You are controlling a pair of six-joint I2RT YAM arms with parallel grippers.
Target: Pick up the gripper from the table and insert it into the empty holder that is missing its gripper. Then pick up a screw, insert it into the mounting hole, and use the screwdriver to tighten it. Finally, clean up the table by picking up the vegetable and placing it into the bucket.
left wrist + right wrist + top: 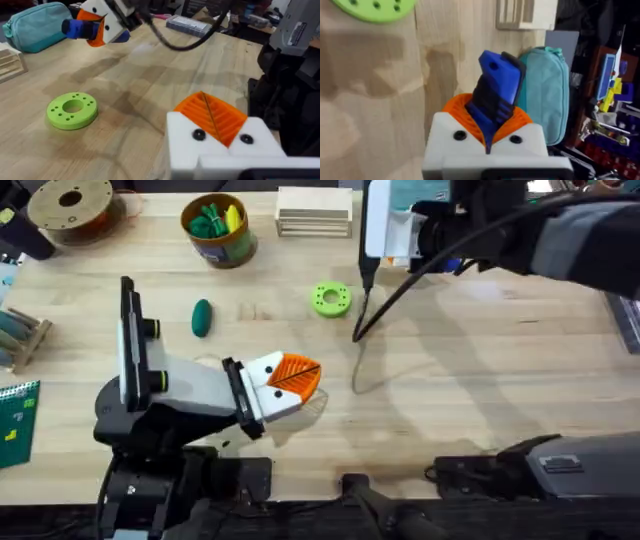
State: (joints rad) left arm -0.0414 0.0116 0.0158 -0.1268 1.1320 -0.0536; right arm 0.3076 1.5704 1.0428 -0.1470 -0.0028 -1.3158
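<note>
My right gripper [373, 252] hangs over the far middle of the table [480, 380], shut on the blue screwdriver [495, 87]. The screwdriver is held near a bright green ring disc [331, 299]. From the left wrist view the right gripper [97, 25] shows far off, clamping the blue screwdriver [79, 29]. My left gripper [300, 377] rests low at front centre, its orange pads [220, 117] pressed together with nothing between them. The dark green vegetable [201, 317] lies on the wood, left of the disc. The bucket [218, 242] stands at the back. A loose gripper, an empty holder and a screw are out of view.
A brown spool [70, 205] sits at the back left and a small slatted wooden box [314, 210] stands right of the bucket. A black cable [385, 300] droops from the right arm onto the table. A teal pouch [547, 90] lies at the far edge.
</note>
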